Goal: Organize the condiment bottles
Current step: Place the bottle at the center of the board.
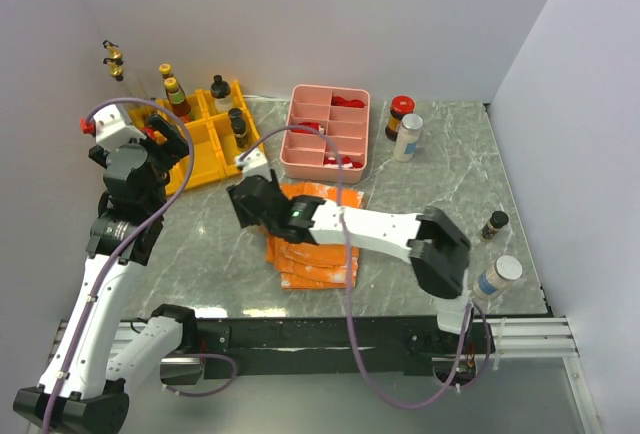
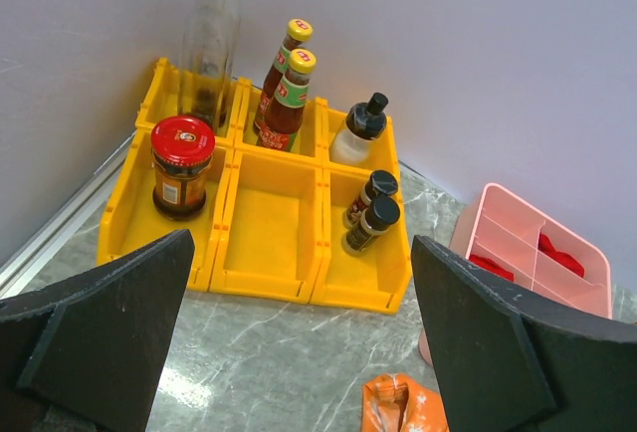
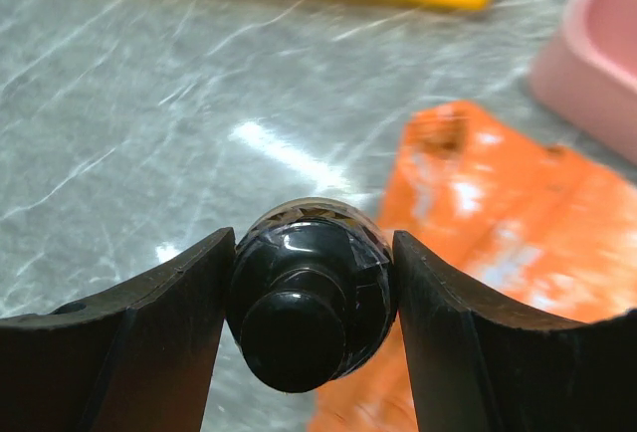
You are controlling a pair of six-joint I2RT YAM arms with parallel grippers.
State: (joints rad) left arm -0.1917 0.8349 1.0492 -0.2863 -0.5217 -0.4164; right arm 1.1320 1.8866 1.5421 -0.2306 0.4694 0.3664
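Observation:
My right gripper [image 3: 311, 288] is shut on a small dark condiment bottle [image 3: 311, 298] with a black cap, held just above the table beside the orange cloth [image 3: 498, 213]. From above, that gripper [image 1: 250, 199] is near the yellow bins [image 1: 205, 149]. The bins hold a red-lidded jar [image 2: 182, 165], two tall clear bottles [image 2: 211, 54], two yellow-capped sauce bottles [image 2: 284, 94], a clear black-capped bottle [image 2: 358, 133] and two small black-capped bottles [image 2: 373, 215]. The middle front bin [image 2: 269, 223] is bare. My left gripper [image 2: 299, 352] hangs open in front of the bins, holding nothing.
A pink divided tray [image 1: 328, 159] with red pieces stands behind the orange cloth [image 1: 315, 244]. A red-capped jar [image 1: 401, 114] and a white bottle [image 1: 408, 137] stand right of the tray. A small dark bottle [image 1: 494, 224] and a silver-capped jar [image 1: 498, 276] stand near the right edge.

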